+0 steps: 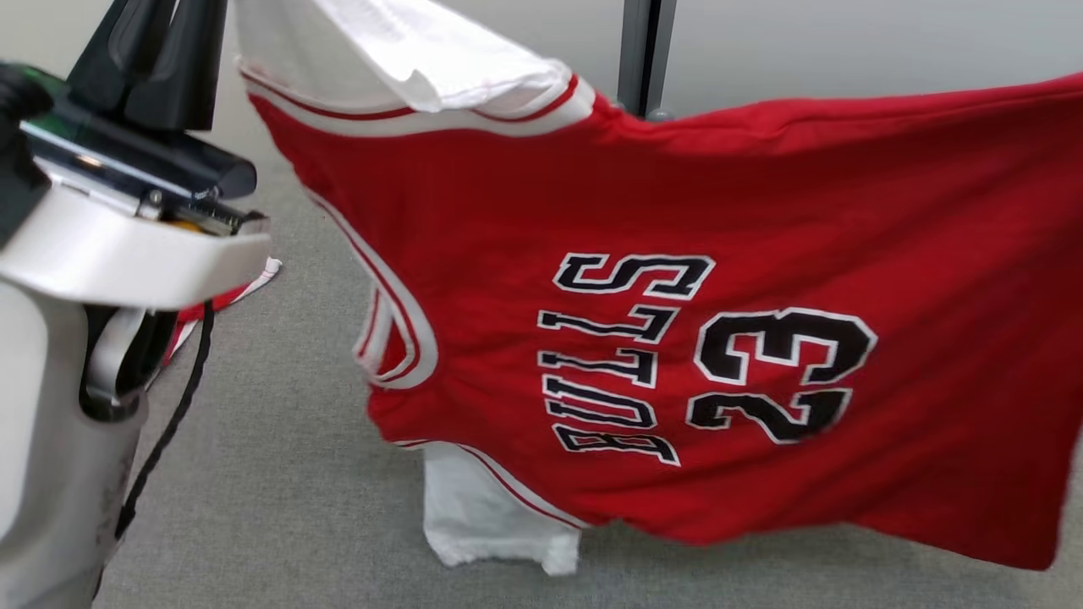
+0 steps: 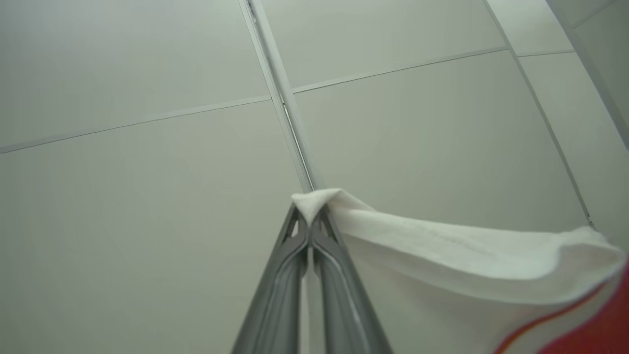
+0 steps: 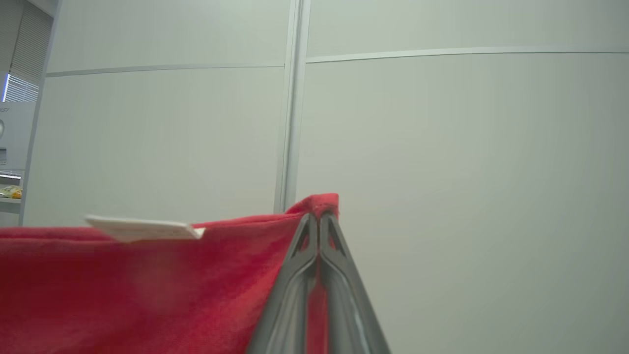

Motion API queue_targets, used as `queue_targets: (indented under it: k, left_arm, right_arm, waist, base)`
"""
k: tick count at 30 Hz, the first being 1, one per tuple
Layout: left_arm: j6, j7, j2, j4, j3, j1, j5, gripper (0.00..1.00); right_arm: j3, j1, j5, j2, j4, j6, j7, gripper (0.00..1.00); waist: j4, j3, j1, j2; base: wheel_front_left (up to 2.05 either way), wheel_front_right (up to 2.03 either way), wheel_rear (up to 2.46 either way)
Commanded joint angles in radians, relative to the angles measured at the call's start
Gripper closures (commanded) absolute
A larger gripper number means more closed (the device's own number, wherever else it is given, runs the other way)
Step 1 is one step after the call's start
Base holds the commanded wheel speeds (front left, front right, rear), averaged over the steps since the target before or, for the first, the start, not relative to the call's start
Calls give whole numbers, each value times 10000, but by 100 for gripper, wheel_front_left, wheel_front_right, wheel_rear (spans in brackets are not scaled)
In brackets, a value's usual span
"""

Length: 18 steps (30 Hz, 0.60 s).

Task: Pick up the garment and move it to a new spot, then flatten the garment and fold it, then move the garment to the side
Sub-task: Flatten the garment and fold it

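Note:
The garment [image 1: 677,211] is a red basketball jersey with white sleeves, black "BULLS" lettering and "23". It hangs sideways in the air, stretched wide above the grey surface. My left gripper [image 2: 310,212] is shut on the tip of a white sleeve [image 2: 442,255]. Its dark fingers [image 1: 152,59] rise at the head view's top left. My right gripper [image 3: 319,212] is shut on a red corner of the garment [image 3: 147,285], beside a white label [image 3: 142,228]. The other white sleeve [image 1: 491,524] hangs down at the garment's lower edge.
A grey felt-like surface [image 1: 279,474] lies under the jersey. A grey post [image 1: 645,51] stands behind it against a pale panelled wall. My pale left forearm [image 1: 51,423] with a black cable [image 1: 169,423] fills the left side. A red-and-white cloth edge [image 1: 245,292] peeks out behind it.

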Motion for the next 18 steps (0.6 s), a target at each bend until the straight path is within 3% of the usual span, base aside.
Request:
queue_targets:
  k: [1, 8, 16, 18]
  left_arm:
    - [-109, 65, -19, 248, -10, -326, -170, 100]
    - [-551, -124, -74, 2369, -224, -2244, -572, 100]
    - [-741, -1385, -309, 6354, -398, -5432, -487, 100]
    - [-752, -1551, -339, 6824, -414, -5787, -437, 100]
  right_arm:
    - [52, -241, 105, 1, 123, -5, 44, 100]
    - [751, -2210, 479, -86, 1424, -5, -113, 100]
    - [2204, -6293, 644, 332, 5105, -5, -1293, 100]
    - [2358, -6725, 601, 383, 5654, -5, -1480, 100]
  waist:
    - [14, 94, -1, -1]
    - [-60, 959, -1, -1]
    - [-344, 1824, -1, -1]
    - [-384, 1865, -1, -1]
  base:
    - [0, 0, 0]
    - [0, 0, 0]
    - [0, 0, 0]
    - [0, 0, 0]
